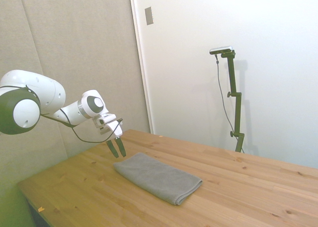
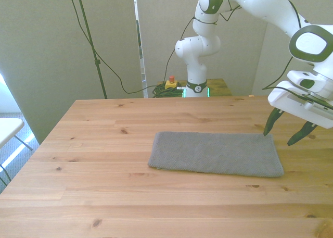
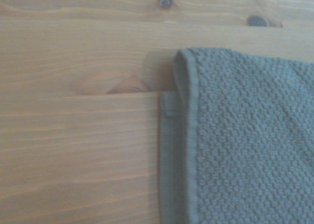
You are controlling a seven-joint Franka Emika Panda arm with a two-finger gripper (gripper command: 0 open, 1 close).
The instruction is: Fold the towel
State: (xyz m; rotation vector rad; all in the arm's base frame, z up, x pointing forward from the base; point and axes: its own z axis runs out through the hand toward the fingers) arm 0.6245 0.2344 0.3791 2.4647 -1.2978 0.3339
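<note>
From the side view, the towel [image 1: 158, 178] lies flat on the wooden counter [image 1: 238, 187] as a long grey strip, already doubled over, with a rounded fold edge showing at the end nearest the camera. The pincer [image 1: 118, 148] hangs just above the counter at the towel's other short end, its two dark fingers pointing down with a wide gap between them and nothing held. In the front view, the towel [image 2: 216, 153] sits near the middle of the counter [image 2: 104, 144], running lengthwise across the picture, and the pincer [image 2: 287, 129] hovers beside the far corner at the front view's right, fingers clearly apart, one tip close to that corner and the other out over bare wood. The wrist view shows the towel's [image 3: 245, 140] stitched hem and a small tab at its corner, layered edges lying on the wood grain of the counter [image 3: 73, 136]. Judging from this, the step in hand is the approach to grip that short end. The next move likely calls for lowering onto the corner, pinching all the layers together, then carrying that end over towards the opposite end to halve the strip.
</note>
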